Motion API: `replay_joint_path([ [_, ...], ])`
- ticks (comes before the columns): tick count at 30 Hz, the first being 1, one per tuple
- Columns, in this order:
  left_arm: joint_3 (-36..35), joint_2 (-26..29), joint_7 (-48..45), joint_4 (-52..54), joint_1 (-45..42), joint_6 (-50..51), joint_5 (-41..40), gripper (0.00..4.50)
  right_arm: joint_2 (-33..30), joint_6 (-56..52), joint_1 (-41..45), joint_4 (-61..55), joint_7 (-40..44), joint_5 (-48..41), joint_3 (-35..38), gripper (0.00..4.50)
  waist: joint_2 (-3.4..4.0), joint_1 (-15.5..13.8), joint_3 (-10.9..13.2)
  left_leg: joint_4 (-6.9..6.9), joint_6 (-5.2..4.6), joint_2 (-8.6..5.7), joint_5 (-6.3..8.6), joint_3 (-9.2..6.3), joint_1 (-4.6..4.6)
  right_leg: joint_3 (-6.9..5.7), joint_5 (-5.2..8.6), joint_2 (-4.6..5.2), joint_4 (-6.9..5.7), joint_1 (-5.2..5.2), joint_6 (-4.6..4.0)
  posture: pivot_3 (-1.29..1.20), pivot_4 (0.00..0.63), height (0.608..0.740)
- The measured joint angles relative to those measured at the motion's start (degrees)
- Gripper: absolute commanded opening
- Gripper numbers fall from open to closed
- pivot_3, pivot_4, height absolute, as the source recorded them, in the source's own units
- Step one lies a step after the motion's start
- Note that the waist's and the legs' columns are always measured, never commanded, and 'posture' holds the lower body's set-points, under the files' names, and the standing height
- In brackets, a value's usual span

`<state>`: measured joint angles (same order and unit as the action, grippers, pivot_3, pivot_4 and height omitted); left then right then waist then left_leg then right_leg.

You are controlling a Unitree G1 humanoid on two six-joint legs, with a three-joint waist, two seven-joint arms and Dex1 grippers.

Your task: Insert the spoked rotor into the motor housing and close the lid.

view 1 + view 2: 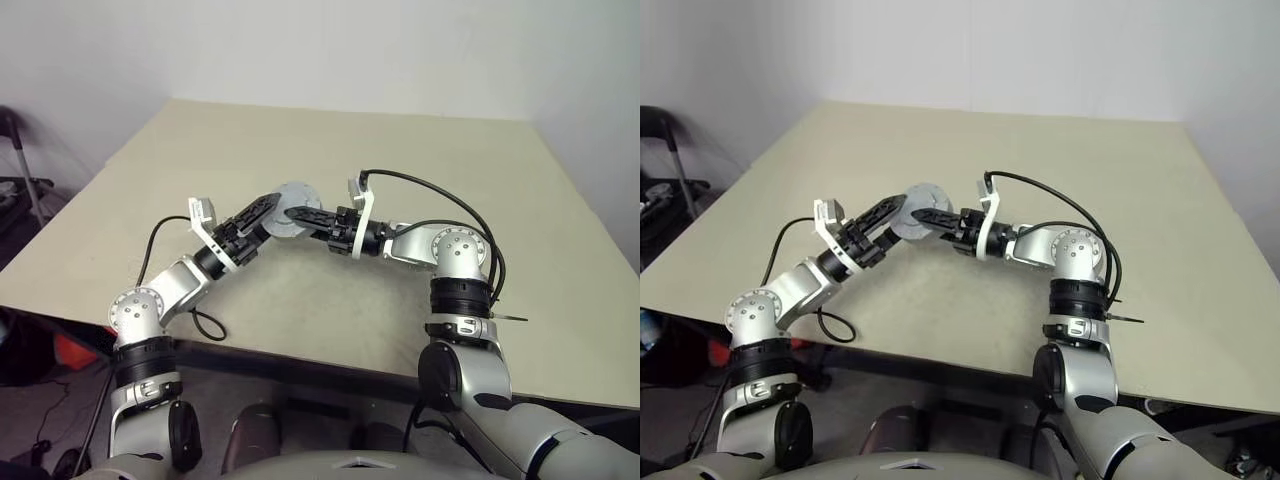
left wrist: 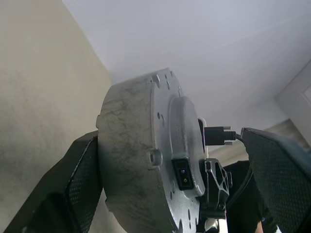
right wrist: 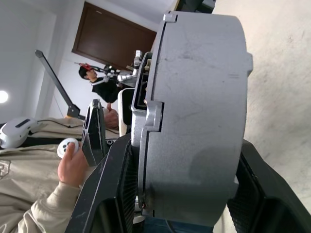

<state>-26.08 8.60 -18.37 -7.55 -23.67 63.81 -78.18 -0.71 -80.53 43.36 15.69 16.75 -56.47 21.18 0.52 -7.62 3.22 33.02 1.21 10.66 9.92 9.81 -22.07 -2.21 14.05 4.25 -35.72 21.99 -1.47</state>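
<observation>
Beige matte tabletop point(image 1: 420, 160) meets a plain white wall point(image 1: 330, 50). Above it, the right gripper point(image 1: 300, 216) clamps the round grey metal motor housing point(image 1: 288, 212). The left gripper point(image 1: 262, 208) stands spread around it.

Head views are evenly lit and fairly bright, with soft diffuse light, no glare on the beige table point(image 1: 330, 150) and only a faint shadow under the arms. Wrist views are close-focus: the grey motor housing point(image 3: 199, 111) is sharp enough to show scratches, and the black finger pads point(image 2: 277, 179) at the frame edges are soft and dark. Right wrist background is backlit, with a blown-out bright lamp spot by the pale wall and a slightly blurred person's hand point(image 3: 73, 165).
</observation>
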Motion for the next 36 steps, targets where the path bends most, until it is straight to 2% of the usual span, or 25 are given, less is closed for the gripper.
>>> replay_joint_path([
  [5,2.28,-3.90,-0.17,-1.35,-1.25,-3.19,1.83,4.48,-0.65,-0.15,0.07,0.00,-0.16,0.02,0.09,2.14,-0.02,-0.17,0.00,0.06,0.00,-0.02,0.00,0.00,0.00,0.07,-0.06,0.01,0.00,-0.04,0.09,0.00,0.000,0.740],
  [8,4.07,-5.15,-0.59,-2.30,-1.96,-3.96,2.80,3.93,-0.75,-0.16,0.17,0.00,-0.35,0.02,0.12,2.14,-0.02,-0.16,0.00,0.06,0.01,-0.01,-0.01,0.00,0.01,0.07,-0.06,0.00,-0.01,-0.03,0.09,0.00,0.000,0.740],
  [10,4.46,-5.89,-1.52,-3.77,-2.52,-4.71,3.16,3.35,-0.73,-0.25,0.30,0.06,-0.52,-0.08,0.31,2.14,-0.03,-0.07,0.00,0.06,0.01,-0.01,0.00,0.00,0.00,0.07,-0.06,0.00,0.00,-0.01,0.09,0.00,0.000,0.740],
  [13,3.99,-6.17,-2.92,-4.99,-3.23,-5.32,2.84,2.95,-0.71,-0.32,0.36,0.06,-0.12,-0.77,0.88,2.14,-0.03,-0.02,0.01,0.05,0.00,-0.02,0.00,0.00,0.00,0.08,-0.06,-0.01,0.00,0.00,0.09,0.00,0.000,0.740],
  [36,2.98,-5.97,-2.97,-6.25,-2.59,-6.47,1.77,2.93,-0.57,1.22,1.54,2.85,0.68,0.15,-0.18,2.14,-0.03,-0.06,0.01,0.06,0.00,-0.02,0.00,0.00,0.00,0.08,-0.07,0.00,-0.01,-0.01,0.08,0.00,0.000,0.740],
])
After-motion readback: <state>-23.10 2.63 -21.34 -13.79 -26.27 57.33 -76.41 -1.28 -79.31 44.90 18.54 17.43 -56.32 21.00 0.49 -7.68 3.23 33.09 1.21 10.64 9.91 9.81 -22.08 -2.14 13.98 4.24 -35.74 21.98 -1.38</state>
